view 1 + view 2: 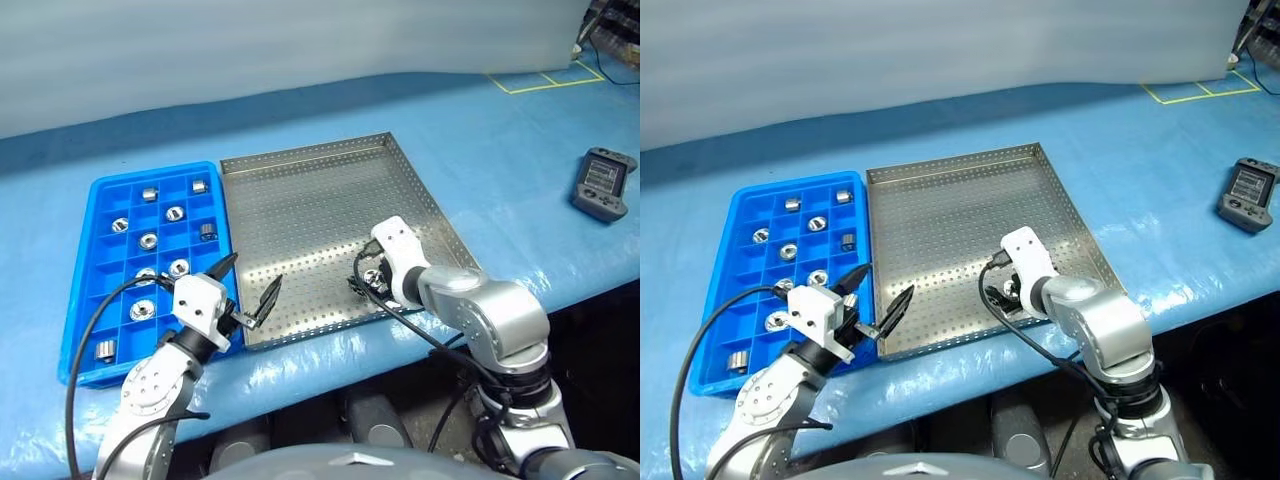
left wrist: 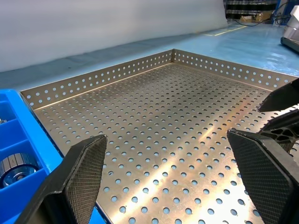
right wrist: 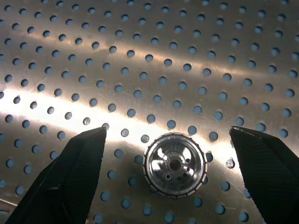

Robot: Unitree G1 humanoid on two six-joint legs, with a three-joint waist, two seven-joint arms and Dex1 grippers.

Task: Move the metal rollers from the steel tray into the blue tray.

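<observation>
Right claw (image 3: 170, 140) spread astride lone roller (image 3: 174, 165), handheld controller (image 1: 603, 184) well apart.

Table (image 1: 500, 150) covered in wrinkled blue sheeting. Pale grey-white wall (image 1: 250, 50) behind. Yellow tape lines (image 1: 545, 80) at far right corner. Dark handheld controller (image 1: 603, 183) lying at right edge.

Head overhead; wrists near steel tray (image 2: 154, 140)

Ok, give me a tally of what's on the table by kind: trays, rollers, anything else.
Trays: 2, one bright blue compartmented plastic tray, one silver perforated steel tray
Small silver metal rollers: 11 visible, 10 in the blue tray, 1 on the steel tray
Dark grey handheld controller: 1
Total: 14
</observation>
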